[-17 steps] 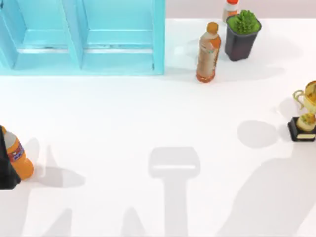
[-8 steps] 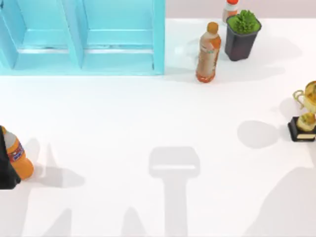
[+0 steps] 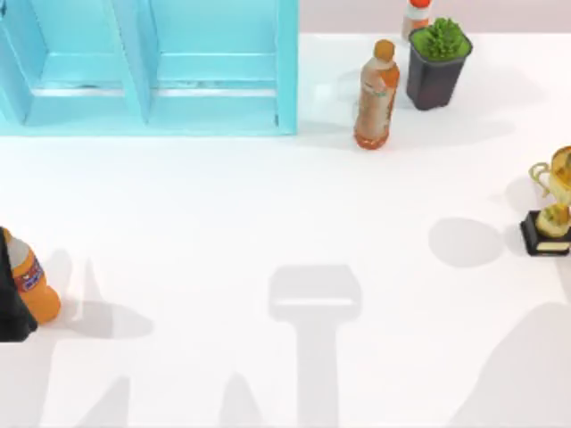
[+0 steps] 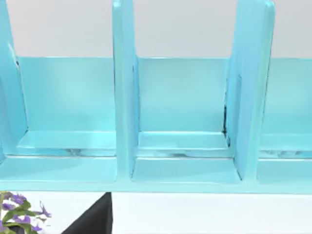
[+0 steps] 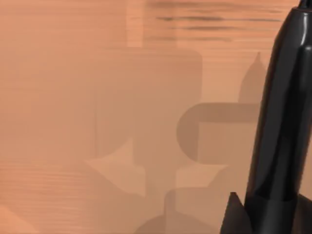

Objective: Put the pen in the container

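In the right wrist view the pen, slim and glossy black, rises close to the camera over an orange wood-grain floor. My right gripper is shut on the pen's lower part, and a dark finger shows beside it. The container is a big light-blue bin with upright dividers at the table's far left. The left wrist view faces the container's open compartments head-on.
An orange tea bottle, a dark pot with a green plant and a white bottle stand right of the bin. A gold trophy is at the right edge. An orange soda bottle and a black object are at the left edge.
The arm shadow at the table's front right has shrunk toward the right corner. No object on the table has moved.
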Robot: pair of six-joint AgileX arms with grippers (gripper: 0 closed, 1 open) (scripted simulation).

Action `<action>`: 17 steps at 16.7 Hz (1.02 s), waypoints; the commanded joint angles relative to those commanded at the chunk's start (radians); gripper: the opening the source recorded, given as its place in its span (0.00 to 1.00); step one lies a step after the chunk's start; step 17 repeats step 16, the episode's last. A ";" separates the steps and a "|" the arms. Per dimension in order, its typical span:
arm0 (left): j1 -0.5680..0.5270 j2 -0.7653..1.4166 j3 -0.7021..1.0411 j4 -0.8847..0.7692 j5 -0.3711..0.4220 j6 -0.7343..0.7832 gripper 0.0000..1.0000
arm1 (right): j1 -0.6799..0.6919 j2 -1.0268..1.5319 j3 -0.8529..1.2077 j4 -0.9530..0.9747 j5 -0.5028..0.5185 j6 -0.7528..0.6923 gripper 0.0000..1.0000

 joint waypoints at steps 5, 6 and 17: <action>0.000 0.000 0.000 0.000 0.000 0.000 1.00 | 0.000 0.000 0.000 0.000 0.000 0.000 0.60; 0.000 0.000 0.000 0.000 0.000 0.000 1.00 | 0.000 0.000 0.000 0.000 0.000 0.000 0.68; 0.000 0.000 0.000 0.000 0.000 0.000 1.00 | 0.000 0.000 0.000 0.000 0.000 0.000 1.00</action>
